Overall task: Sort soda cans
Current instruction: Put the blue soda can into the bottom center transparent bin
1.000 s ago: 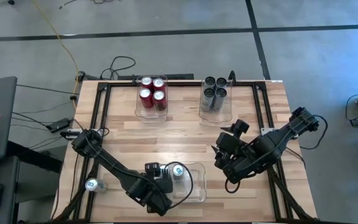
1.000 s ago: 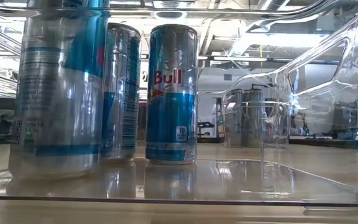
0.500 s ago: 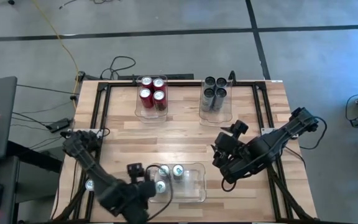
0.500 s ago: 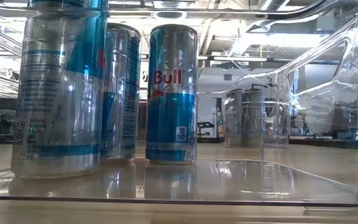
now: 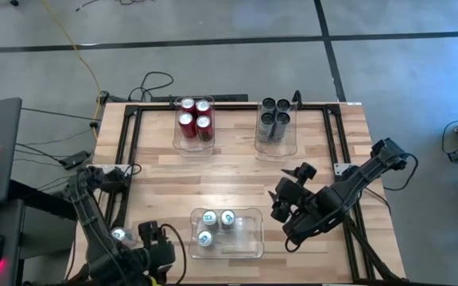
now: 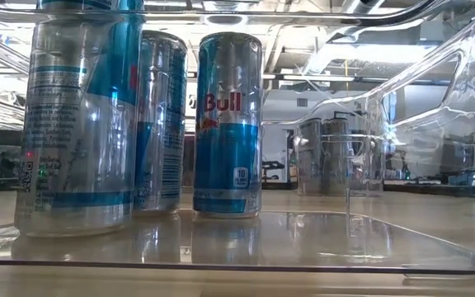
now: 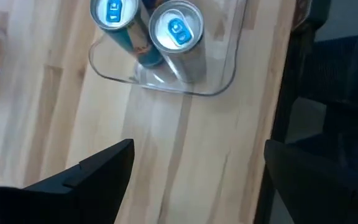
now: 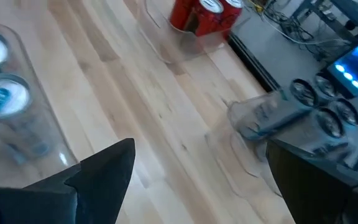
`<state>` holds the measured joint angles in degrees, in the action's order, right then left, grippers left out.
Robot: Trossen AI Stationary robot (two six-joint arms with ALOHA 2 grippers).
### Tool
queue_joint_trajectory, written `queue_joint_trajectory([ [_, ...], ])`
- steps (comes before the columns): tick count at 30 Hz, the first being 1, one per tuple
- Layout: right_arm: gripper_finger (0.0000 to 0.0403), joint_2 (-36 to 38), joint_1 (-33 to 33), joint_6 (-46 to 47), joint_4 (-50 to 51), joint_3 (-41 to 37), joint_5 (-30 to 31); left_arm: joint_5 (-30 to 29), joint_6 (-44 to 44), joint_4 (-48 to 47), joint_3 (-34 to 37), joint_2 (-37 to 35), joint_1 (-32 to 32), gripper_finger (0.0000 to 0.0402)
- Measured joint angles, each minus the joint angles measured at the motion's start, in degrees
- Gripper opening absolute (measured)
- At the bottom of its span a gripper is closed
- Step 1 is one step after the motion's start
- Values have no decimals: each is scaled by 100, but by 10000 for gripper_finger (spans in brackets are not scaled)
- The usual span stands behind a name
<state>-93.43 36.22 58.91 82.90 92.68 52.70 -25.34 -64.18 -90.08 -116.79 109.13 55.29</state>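
Three silver-and-blue soda cans [image 5: 213, 224] stand upright in the clear near bin [image 5: 249, 242]; they fill the low view [image 6: 229, 124]. A fourth can [image 5: 118, 235] stands on the table by the left edge. Red cans [image 5: 195, 117] and dark grey cans [image 5: 274, 119] stand in two far bins. My left gripper [image 5: 159, 242] hovers open, left of the near bin, between it and the loose can; its wrist view shows two binned cans [image 7: 178, 30] beyond its fingers [image 7: 199, 149]. My right gripper [image 5: 289, 184] hangs open above the table, right of the near bin [image 8: 201, 149].
A black frame [image 5: 130, 151] runs along the table's edges. Bare wood [image 5: 229, 171] lies between the far bins and the near bin. The near bin's right half holds no cans. Cables [image 5: 153, 83] lie beyond the far edge.
My left gripper has drawn back from over the near bin toward the table's left edge, rising and turning as it went; the cans it hid now show in the bin. My right gripper has sunk a little. The cans have kept still.
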Motion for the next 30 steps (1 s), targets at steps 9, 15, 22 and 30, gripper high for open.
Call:
queue_joint_trajectory([
  [9,382,0,-182,-491,-556,-100,-2,-834,970,7,-2,-416,-219,353],
  [15,380,0,-412,-664,-917,-72,-688,-905,1748,7,208,-425,-808,350],
  [22,381,11,-242,-2155,-2412,-61,-1210,-804,2807,172,1156,-690,-1667,337],
  [30,379,607,26,-2422,-2240,-61,-790,-1197,3006,1415,2837,-2599,-1910,337],
])
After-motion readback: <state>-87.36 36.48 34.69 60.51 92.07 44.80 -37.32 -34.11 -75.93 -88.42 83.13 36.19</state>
